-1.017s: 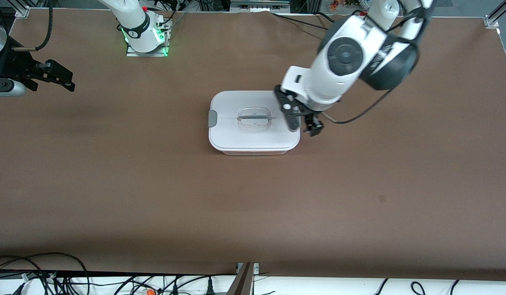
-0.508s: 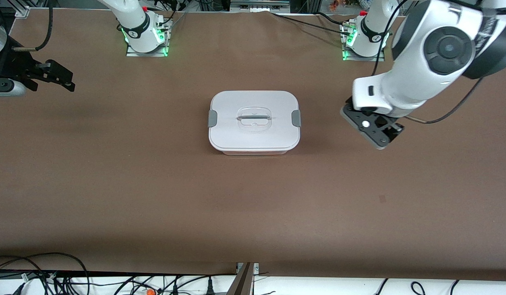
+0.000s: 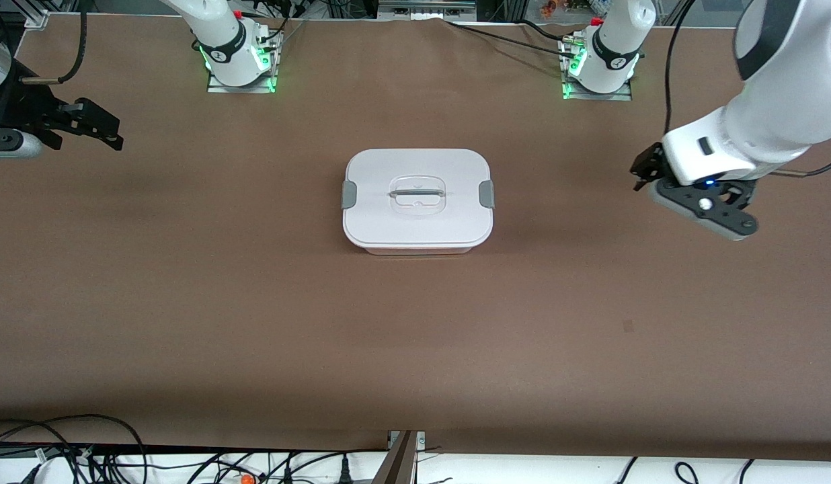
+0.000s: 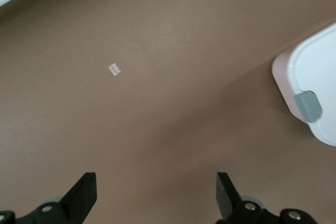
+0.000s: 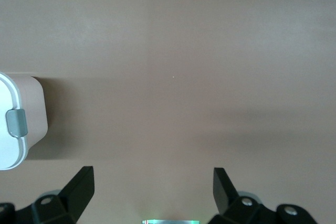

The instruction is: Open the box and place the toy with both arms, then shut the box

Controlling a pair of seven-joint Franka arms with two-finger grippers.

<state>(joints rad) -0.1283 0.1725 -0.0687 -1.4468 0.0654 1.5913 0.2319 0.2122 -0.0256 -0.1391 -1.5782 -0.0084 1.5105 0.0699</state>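
Observation:
The box [image 3: 417, 222] stands at the table's middle, its white lid [image 3: 415, 175] on and both grey clips [image 3: 486, 194] down against its ends. The toy is out of view. My left gripper [image 3: 643, 168] is open and empty, above bare table toward the left arm's end, well apart from the box. Its wrist view shows open fingers [image 4: 84, 192], the box's corner [image 4: 315, 72] and one clip [image 4: 308, 106]. My right gripper [image 3: 96, 126] waits open and empty above the table's right-arm end. Its wrist view shows open fingers [image 5: 81, 187] and the box's end [image 5: 29, 114].
The two arm bases [image 3: 237, 60] stand along the edge farthest from the front camera. Cables [image 3: 86, 450] lie below the near edge. A small pale mark [image 3: 627, 327] is on the brown table cover.
My left gripper has left the clip at the box's left-arm end and swung away toward that end of the table. The clip now shows down. The right arm has not moved.

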